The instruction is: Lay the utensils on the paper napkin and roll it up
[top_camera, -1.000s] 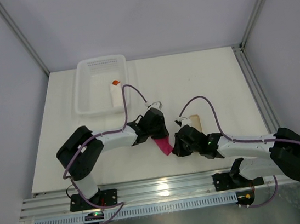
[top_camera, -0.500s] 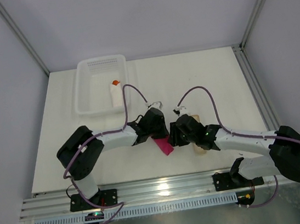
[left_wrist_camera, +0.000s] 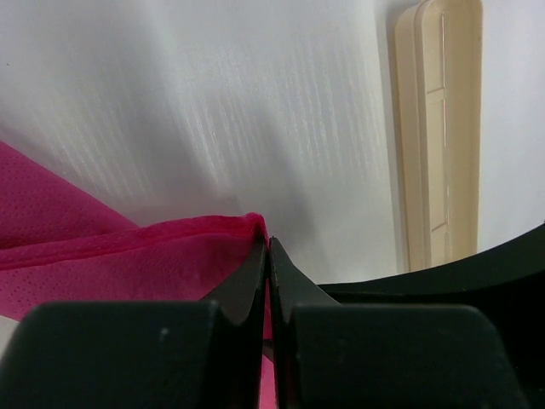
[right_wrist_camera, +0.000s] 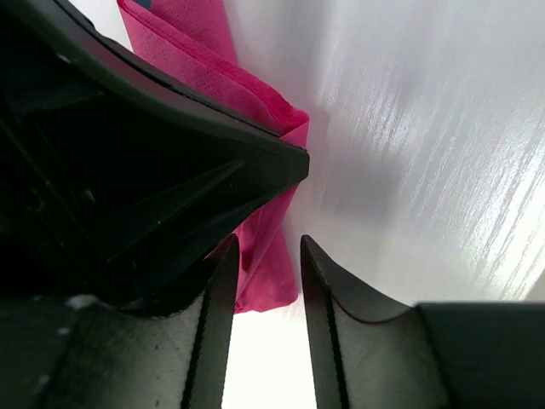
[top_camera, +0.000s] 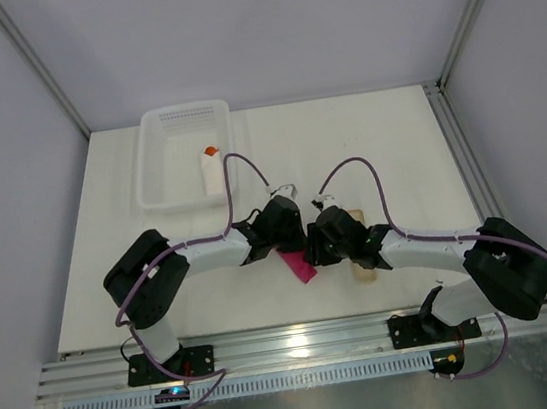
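Folded, dimpled magenta paper napkin [top_camera: 300,265]

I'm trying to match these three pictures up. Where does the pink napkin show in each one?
Top view: the pink napkin lies near the middle, between the tips of the two arms.
Left wrist view: lower left, its folded edge pinched in the left gripper.
Right wrist view: from the top left down to the centre, partly behind a black arm part.
Shared landmark: the beige strip, right of the napkin in the top view and upper right in the left wrist view.
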You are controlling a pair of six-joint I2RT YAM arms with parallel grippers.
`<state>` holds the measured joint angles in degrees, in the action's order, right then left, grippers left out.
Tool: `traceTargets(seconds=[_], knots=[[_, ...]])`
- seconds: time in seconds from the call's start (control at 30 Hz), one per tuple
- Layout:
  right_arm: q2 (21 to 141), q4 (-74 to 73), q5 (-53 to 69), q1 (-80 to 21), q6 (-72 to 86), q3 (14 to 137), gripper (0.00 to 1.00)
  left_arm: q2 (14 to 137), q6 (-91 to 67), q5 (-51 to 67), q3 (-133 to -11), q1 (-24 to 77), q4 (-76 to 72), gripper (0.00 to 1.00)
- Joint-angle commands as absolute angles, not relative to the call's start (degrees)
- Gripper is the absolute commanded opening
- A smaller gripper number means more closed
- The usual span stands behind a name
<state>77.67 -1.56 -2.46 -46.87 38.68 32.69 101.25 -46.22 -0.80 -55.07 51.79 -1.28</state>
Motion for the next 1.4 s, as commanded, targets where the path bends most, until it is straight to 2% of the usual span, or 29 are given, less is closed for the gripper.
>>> traceTargets(seconds=[0.0, 0.1, 0.2, 0.33, 0.43, 0.67, 0.87, 0.9, 1.03, 1.07, 1.13, 1.17, 1.27, 1.37], knots=[[78.48, 2.9, -1.85, -46.41, 37.53, 34.8, 0.37, 101.43, -45.88, -0.35, -56.95, 52.12, -4.13, 0.0], [79.36, 3.16, -1.58, -46.23, 37.27, 35.16, 0.35, 101.43, -45.88, 1.41, -57.13, 52.12, -4.22, 0.0], [80.42, 3.16, -1.41, -46.05, 37.44, 35.51, 0.26, 101.43, -45.79, 1.67, -57.13, 52.12, -4.31, 0.0], [80.51, 3.16, -1.76, -45.97, 38.14, 34.46, 0.07, 101.25, -45.7, 1.67, -57.22, 52.12, -4.22, 0.0], [80.59, 2.73, -2.28, -46.05, 38.84, 33.67, 0.04, 101.42, -45.44, 1.67, -57.39, 52.12, -3.87, 0.0], [82.0, 2.11, -4.22, -46.05, 39.73, 32.78, 0.04, 101.16, -44.39, -1.3, -59.06, 52.12, -0.88, 0.0], [83.5, 3.42, -3.78, -45.97, 39.9, 32.26, 0.04, 99.49, -43.51, -5.97, -60.2, 52.12, 2.89, 0.21], [83.58, 3.78, -3.61, -46.05, 39.9, 32.17, 0.04, 98.71, -43.51, -6.85, -60.29, 52.12, 3.51, 0.3], [83.58, 3.69, -3.87, -46.05, 39.64, 32.43, 0.04, 95.55, -44.21, -11.42, -58.89, 52.12, 6.5, 0.32], [83.58, 3.69, -3.87, -46.05, 39.73, 32.34, 0.04, 94.75, -44.21, -11.69, -58.1, 52.12, 6.33, 0.32], [83.58, 3.69, -3.87, -46.05, 39.55, 32.34, 0.04, 92.39, -44.38, -12.04, -55.91, 52.12, 5.63, 0.24], [83.5, 3.69, -3.78, -46.05, 39.64, 32.34, 0.04, 91.59, -44.73, -11.69, -55.2, 52.12, 5.45, 0.15], [83.5, 3.69, -3.69, -46.05, 39.55, 32.34, 0.04, 89.39, -45.17, -10.2, -52.13, 52.12, 3.0, 0.0], [83.5, 3.87, -3.52, -46.14, 39.38, 32.34, 0.04, 89.38, -45.52, -8.53, -50.19, 51.86, 0.35, 0.0]])
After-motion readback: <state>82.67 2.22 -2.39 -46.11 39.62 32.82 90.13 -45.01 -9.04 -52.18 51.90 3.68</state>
